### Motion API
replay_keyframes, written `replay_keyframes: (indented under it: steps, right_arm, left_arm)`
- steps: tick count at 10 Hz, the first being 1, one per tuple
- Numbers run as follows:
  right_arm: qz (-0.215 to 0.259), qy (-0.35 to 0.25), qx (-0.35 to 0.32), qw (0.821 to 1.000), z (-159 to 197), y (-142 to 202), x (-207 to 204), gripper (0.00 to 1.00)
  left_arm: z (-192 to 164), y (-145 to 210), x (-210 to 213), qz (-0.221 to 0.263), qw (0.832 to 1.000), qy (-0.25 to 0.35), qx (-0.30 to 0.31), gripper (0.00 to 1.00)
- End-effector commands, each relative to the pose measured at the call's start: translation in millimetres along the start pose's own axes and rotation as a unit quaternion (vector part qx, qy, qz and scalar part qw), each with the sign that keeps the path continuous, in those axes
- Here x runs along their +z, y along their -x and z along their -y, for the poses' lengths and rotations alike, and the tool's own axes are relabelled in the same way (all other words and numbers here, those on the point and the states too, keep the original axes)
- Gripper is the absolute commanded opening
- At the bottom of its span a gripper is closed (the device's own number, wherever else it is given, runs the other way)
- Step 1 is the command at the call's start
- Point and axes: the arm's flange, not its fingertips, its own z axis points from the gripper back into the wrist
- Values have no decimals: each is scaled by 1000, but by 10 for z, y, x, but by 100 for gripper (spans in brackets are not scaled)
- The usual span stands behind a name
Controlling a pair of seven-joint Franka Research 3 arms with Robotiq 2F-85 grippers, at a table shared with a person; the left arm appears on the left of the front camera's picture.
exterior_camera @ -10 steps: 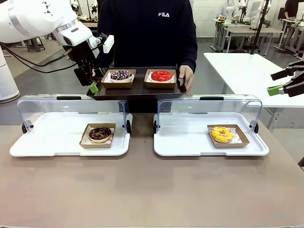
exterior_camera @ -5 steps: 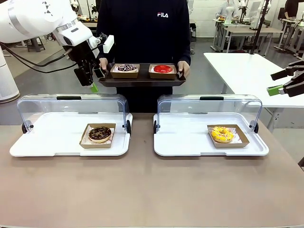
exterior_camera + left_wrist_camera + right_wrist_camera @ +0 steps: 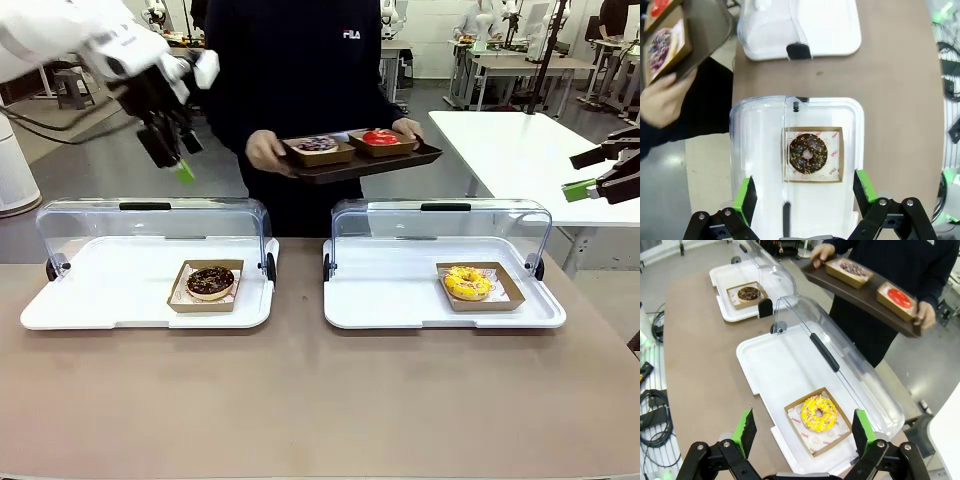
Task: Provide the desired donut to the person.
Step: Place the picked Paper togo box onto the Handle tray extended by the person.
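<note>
The person [image 3: 300,70] stands behind the left display tray [image 3: 100,300], holding a dark serving tray [image 3: 400,160] that carries a sprinkled chocolate donut [image 3: 317,145] and a red donut [image 3: 379,137]. On the display tray a chocolate donut [image 3: 210,281] sits in its box, with a yellow donut [image 3: 467,282] to its right. The left gripper [image 3: 802,192] hangs above it, released and empty; the right gripper [image 3: 802,432] is likewise spread, off to the right of the yellow donut.

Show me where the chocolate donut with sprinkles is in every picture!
Front view: the chocolate donut sits in its box on the left white tray, left of centre.
Left wrist view: it lies at centre, beyond the open left gripper.
Right wrist view: it is at upper left, on the farther tray.
Shared landmark: the person's brown tray.
</note>
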Motion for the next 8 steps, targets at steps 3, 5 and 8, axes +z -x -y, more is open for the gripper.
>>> replay_keyframes:
  steps: [3,5,8]
  right_arm:
    - [-1,-5,6,1000,-14,19,-1,100]
    - [-1,-5,6,1000,-14,19,-1,100]
    - [-1,-5,6,1000,-14,19,-1,100]
  left_arm:
    - [666,914,719,122,985,-58,110,100]
    - [1008,1253,886,162,974,-95,127,100]
    - [1372,1626,992,167,968,-127,137,100]
